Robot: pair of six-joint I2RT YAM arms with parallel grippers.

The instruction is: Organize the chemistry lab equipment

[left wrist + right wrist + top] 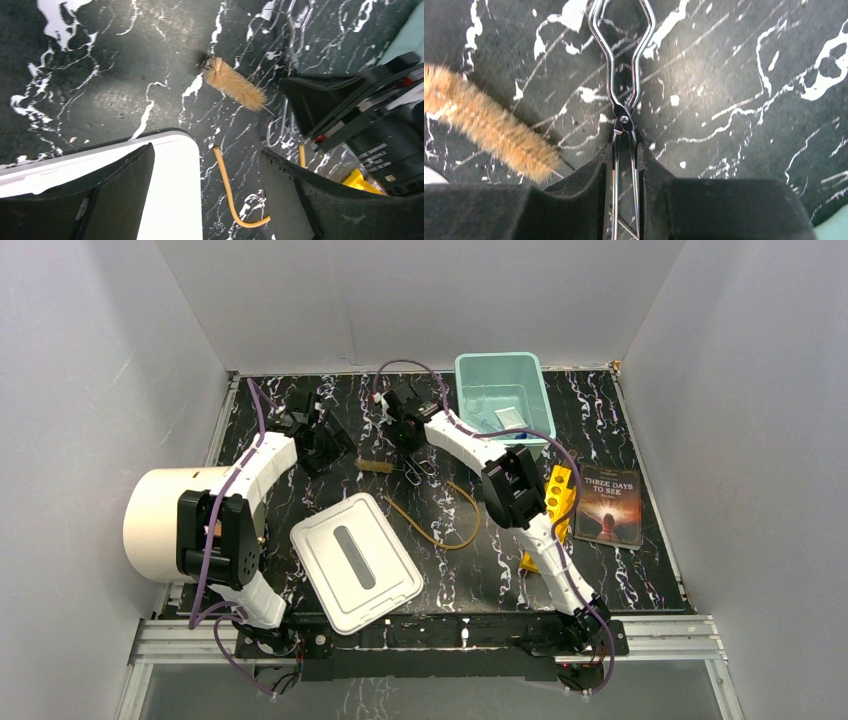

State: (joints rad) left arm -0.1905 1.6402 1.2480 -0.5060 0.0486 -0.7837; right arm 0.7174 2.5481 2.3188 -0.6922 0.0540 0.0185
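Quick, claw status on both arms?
Left claw: open, holding nothing.
Right claw: closed on the metal tongs.

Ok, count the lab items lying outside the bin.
4: the brush at mid-table, the tongs beside it in the right tool, the tubing loop between the lid and the right arm, the yellow rack partly hidden by that arm. More may be hidden.
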